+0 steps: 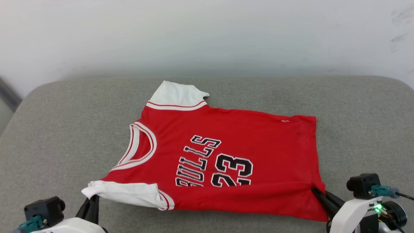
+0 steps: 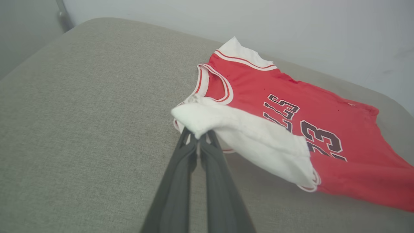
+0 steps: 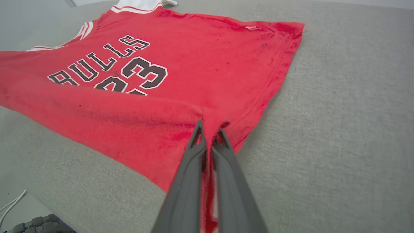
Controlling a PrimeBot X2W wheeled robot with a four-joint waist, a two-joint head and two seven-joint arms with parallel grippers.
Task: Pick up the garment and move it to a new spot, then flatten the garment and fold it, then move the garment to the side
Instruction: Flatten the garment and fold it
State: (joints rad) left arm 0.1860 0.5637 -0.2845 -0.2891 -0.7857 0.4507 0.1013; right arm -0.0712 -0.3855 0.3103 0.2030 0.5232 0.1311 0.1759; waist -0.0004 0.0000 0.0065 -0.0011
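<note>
The garment (image 1: 233, 145) is a red jersey with white sleeves, black "BULLS" lettering and "23", lying front-up on the grey cushion with its collar to the left. My left gripper (image 1: 92, 198) is shut on the near white sleeve (image 2: 239, 129), lifting its tip off the cushion. The left gripper (image 2: 197, 133) pinches the sleeve's end between its dark fingers. My right gripper (image 1: 315, 191) is shut on the near hem corner of the garment (image 3: 200, 74). In the right wrist view, the right gripper (image 3: 209, 126) has red cloth bunched between its fingers. The near long edge is raised and curls over toward the lettering.
The grey cushion (image 1: 64, 129) spreads wide around the garment, with bare fabric on the left, right and behind. A pale wall (image 1: 207, 35) rises directly behind it. A white cable (image 3: 13, 202) lies on the floor below the cushion's front edge.
</note>
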